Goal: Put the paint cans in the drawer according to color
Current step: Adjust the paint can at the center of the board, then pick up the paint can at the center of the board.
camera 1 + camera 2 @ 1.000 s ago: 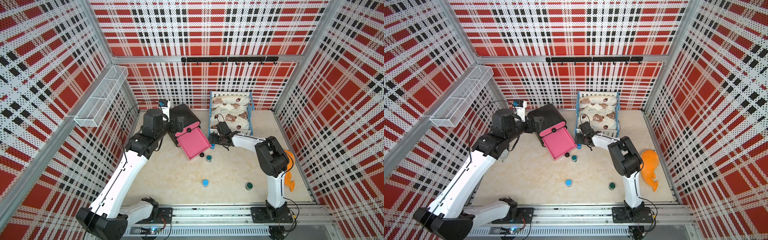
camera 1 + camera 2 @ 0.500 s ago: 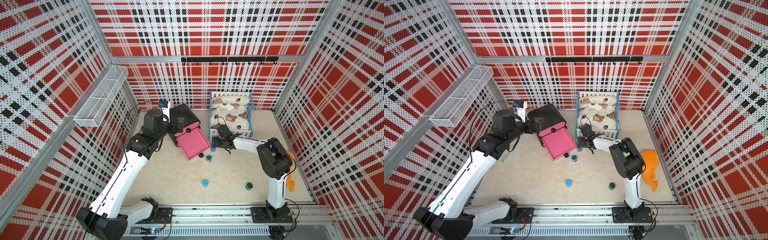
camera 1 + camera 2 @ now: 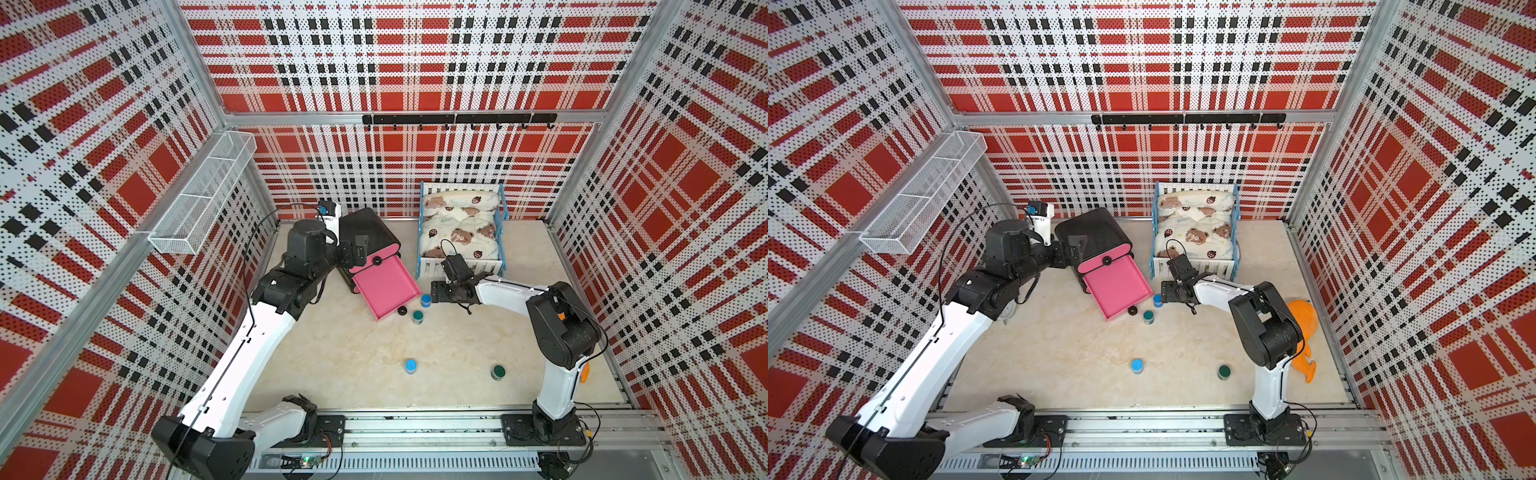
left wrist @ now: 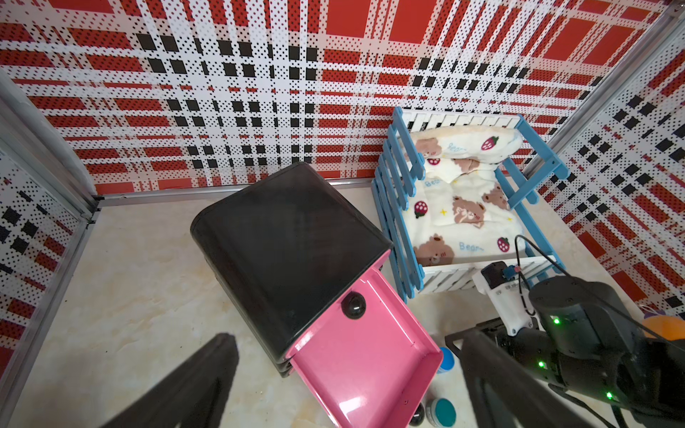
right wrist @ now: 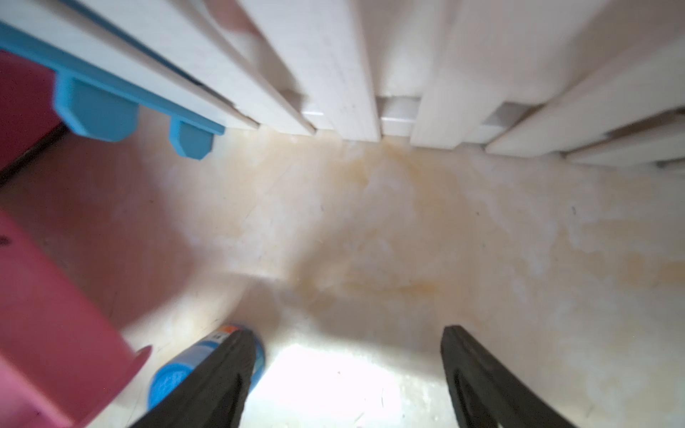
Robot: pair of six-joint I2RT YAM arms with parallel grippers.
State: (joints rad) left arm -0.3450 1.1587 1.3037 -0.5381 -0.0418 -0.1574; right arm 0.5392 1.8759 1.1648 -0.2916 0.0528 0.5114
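Four small round paint cans (image 3: 418, 317) dot the beige floor (image 3: 353, 353); left gripper (image 3: 358, 251) and right gripper (image 3: 434, 293) both gape wide, empty, the right beside a blue-lidded can (image 3: 425, 300).

Two blue cans (image 3: 425, 300) (image 3: 410, 365), two green cans (image 3: 418, 317) (image 3: 498, 371)

The chest (image 4: 289, 237) is smooth black plastic with a dull sheen. Its open drawer (image 4: 356, 355) is glossy pink plastic and the knob (image 4: 353, 304) shiny black. The bed (image 4: 398, 174) looks like matt painted wood, with fleecy printed cloth bedding (image 4: 463, 207). The floor (image 3: 353, 353) is smooth and marble-patterned. The basket (image 3: 203, 195) is white wire mesh, and the walls (image 3: 415, 62) are perforated plaid panels.
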